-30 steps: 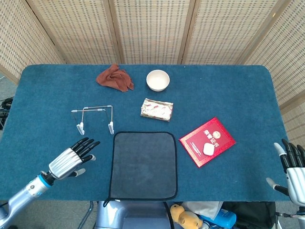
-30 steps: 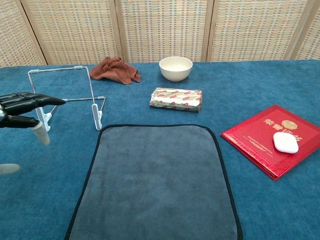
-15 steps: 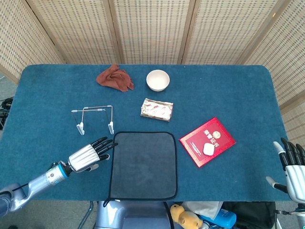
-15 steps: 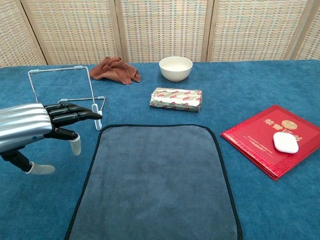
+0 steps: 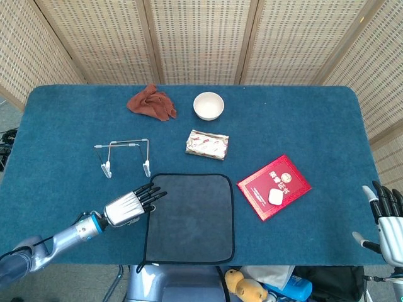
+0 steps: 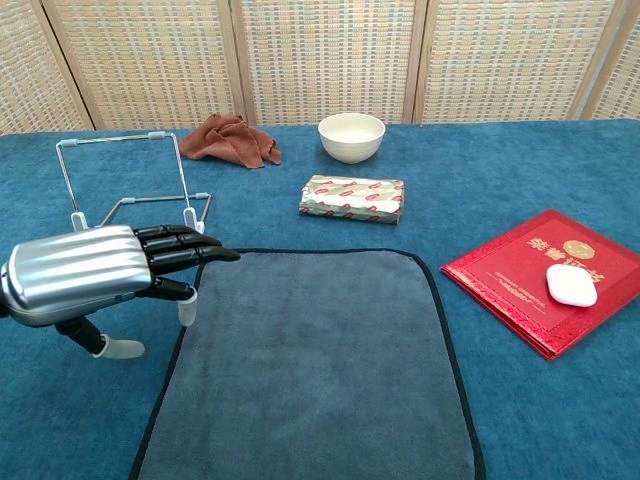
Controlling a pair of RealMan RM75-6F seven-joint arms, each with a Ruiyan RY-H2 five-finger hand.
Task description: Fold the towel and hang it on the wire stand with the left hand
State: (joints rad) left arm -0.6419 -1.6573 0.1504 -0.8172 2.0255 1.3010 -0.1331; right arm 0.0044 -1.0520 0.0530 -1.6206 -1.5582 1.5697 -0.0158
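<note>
The towel [image 5: 190, 217] lies flat at the bench's near edge. My left hand [image 5: 129, 204] hovers at its left edge, fingers [image 6: 185, 247] spread, holding nothing (right hand [image 5: 389, 221] likewise idle). Risk: a shallow pinch drags the towel toward the wire stand [image 5: 124, 155].

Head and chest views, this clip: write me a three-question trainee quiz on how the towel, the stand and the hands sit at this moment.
1. True or false: the grey towel lies flat and unfolded on the table.
2. Which hand reaches over the towel's left edge? A) left hand B) right hand
3. Fill in: the wire stand has ____ hanging on it.

Key
1. True.
2. A. Its fingers are extended over the edge, holding nothing; the right hand waits open at the table's right edge.
3. Nothing. It stands bare beyond the towel's far-left corner.
</note>
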